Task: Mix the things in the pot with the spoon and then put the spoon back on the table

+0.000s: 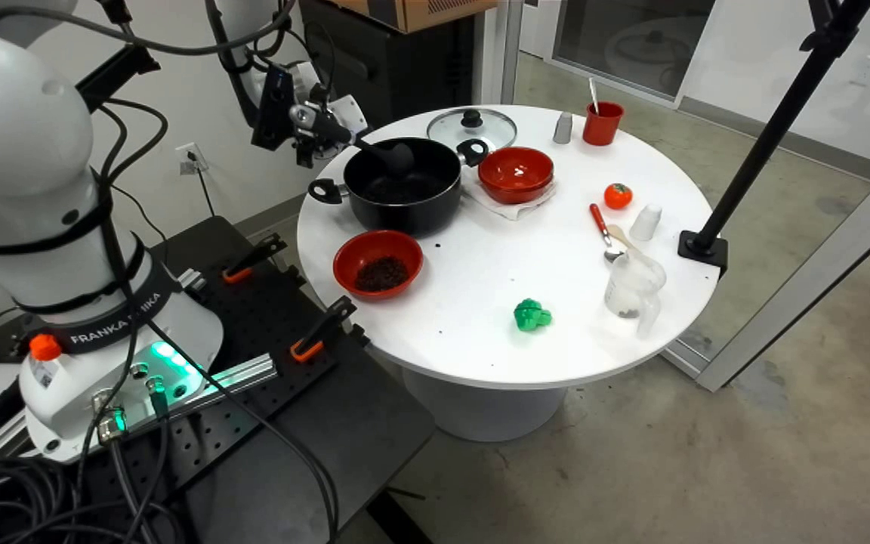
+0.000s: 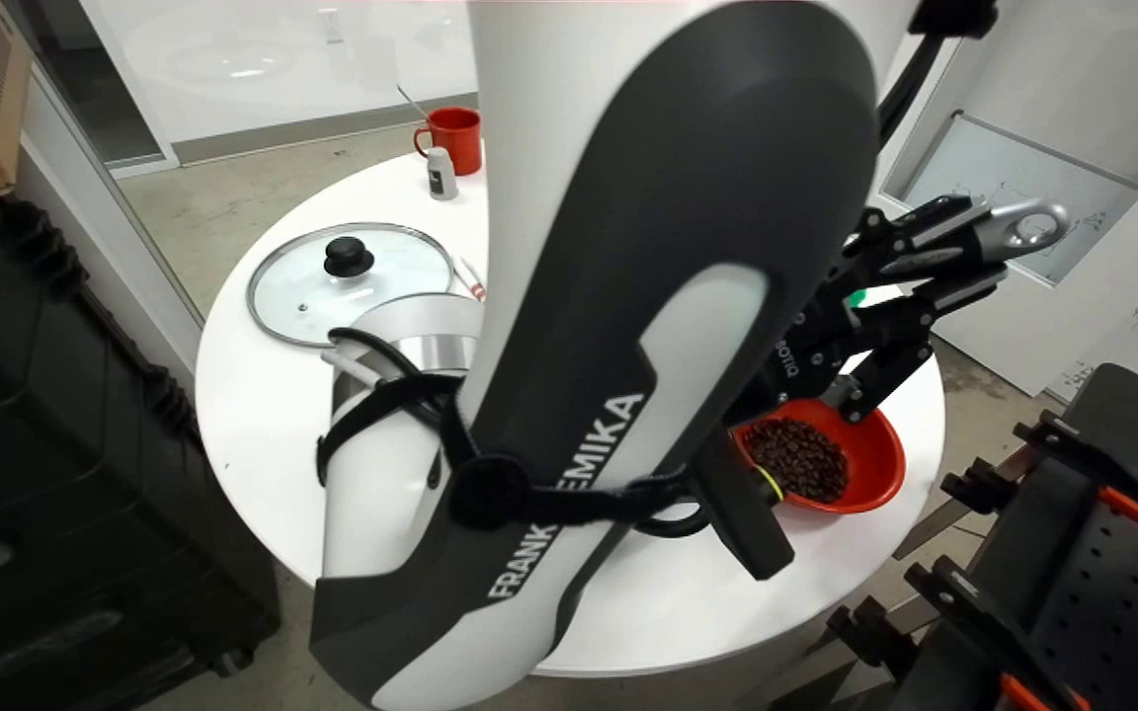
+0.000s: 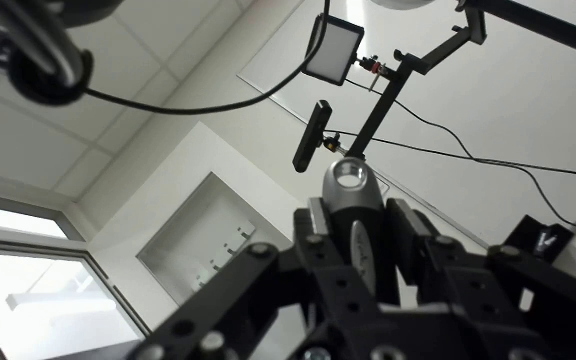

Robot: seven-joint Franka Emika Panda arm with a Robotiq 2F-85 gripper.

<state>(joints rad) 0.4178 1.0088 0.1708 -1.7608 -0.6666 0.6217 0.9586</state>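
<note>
- In the wrist view, my gripper [image 3: 359, 215] clasps the black spoon [image 3: 355, 227] by its silver-ended handle.
- In an exterior view, the spoon's head shows inside the rim of the black pot [image 1: 414, 213]; stacked red bowls [image 1: 518, 196] and a glass lid [image 1: 471, 131] crowd it on the table [image 1: 473, 310].
- In an exterior view, my arm [image 2: 618, 326] hides the pot; my gripper partly covers a red bowl [image 2: 875, 451] of beans [image 2: 798, 459].
</note>
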